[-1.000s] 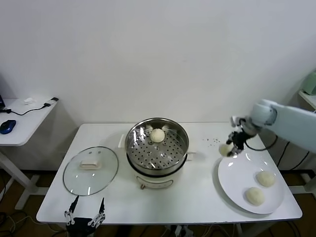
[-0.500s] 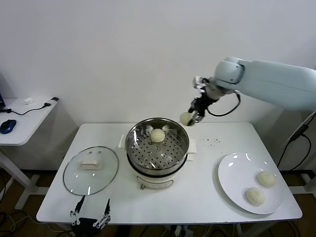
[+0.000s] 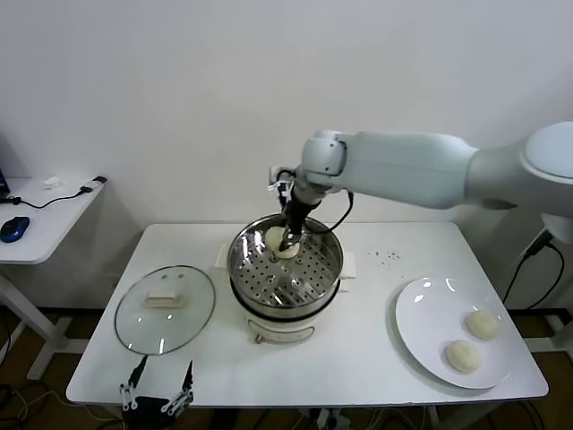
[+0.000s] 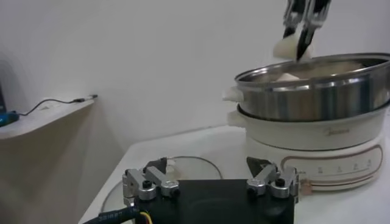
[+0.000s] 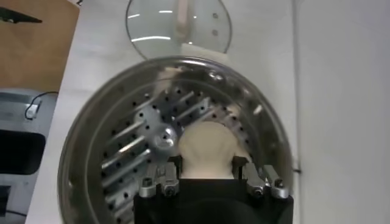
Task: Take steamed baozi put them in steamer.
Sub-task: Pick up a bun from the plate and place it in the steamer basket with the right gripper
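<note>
My right gripper [image 3: 286, 236] is above the back of the steamer [image 3: 331, 262] and is shut on a cream-white baozi [image 3: 275, 240]. The right wrist view shows that baozi [image 5: 209, 146] held between the fingers of the right gripper [image 5: 208, 162], over the perforated tray [image 5: 131, 152]. A second baozi [image 3: 288, 252] lies on the tray below it. Two more baozi [image 3: 482, 323] [image 3: 463, 356] lie on the white plate [image 3: 421, 309] at the right. My left gripper [image 3: 157, 387] is open and empty at the table's front edge.
The glass lid [image 3: 165, 309] with its white handle lies flat on the table left of the steamer. The left wrist view shows the steamer's side [image 4: 317, 97] and the left gripper [image 4: 207, 164]. A side desk [image 3: 40, 215] stands at the far left.
My right arm carried the baozi from above the plate leftward over the table and brought it above the back of the steamer. The left gripper stayed at the front edge.
</note>
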Tool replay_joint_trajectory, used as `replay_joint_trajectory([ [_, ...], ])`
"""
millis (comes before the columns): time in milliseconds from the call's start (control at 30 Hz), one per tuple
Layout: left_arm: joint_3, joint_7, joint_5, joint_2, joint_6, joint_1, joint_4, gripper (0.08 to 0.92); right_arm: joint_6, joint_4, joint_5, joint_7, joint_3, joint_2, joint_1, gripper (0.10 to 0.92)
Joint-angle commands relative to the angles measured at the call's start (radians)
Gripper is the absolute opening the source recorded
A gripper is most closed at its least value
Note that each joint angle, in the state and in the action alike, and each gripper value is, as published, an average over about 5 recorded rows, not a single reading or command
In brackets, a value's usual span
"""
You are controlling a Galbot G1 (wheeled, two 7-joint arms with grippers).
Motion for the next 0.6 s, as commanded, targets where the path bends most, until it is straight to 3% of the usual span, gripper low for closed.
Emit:
replay_joint_trajectory([
  [33,-0.007,-0.001,-0.018,0.001,0.000,-0.004,0.014,0.823,-0.016,-0.087,0.003,0.018,0.001,0.108,-0.090,0.552],
  [367,-0.009,-0.003,-0.020,-0.001,-0.005,-0.001,0.030,0.823,-0.009,-0.148,-0.017,0.008,0.002,0.130,-0.125,0.570],
  [600,-0.007,0.002,-0.016,-0.001,-0.002,0.002,0.023,0.823,-0.019,-0.125,-0.018,0.000,0.005,0.103,-0.112,0.732],
])
